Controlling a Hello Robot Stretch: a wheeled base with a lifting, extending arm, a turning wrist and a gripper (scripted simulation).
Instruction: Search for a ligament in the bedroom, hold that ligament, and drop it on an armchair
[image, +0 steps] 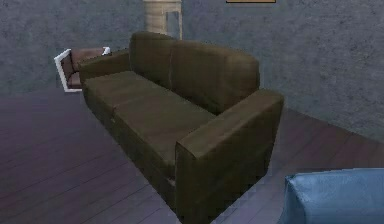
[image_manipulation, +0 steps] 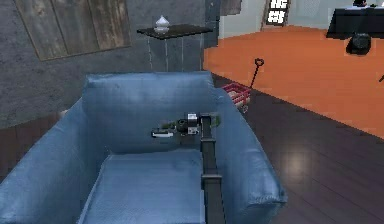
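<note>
A blue armchair (image_manipulation: 150, 160) takes up the arm side view's lower left and middle, and its corner shows again at the forward view's bottom right (image: 335, 198). The dark arm bar (image_manipulation: 211, 170) rises over the armchair's right side. My gripper (image_manipulation: 162, 131) points left in front of the backrest, above the seat. A small pale shape sits at its far end against the blue upholstery. I cannot tell whether the gripper holds anything.
A dark brown sofa (image: 175, 105) stands across the forward view, with a white-framed object (image: 72, 68) at its far end. Behind the armchair are a dark-topped side table (image_manipulation: 172, 35) bearing a small silver object, a wooden wall panel (image_manipulation: 75, 22), a red wagon toy (image_manipulation: 240, 95) and an orange carpet (image_manipulation: 310, 60).
</note>
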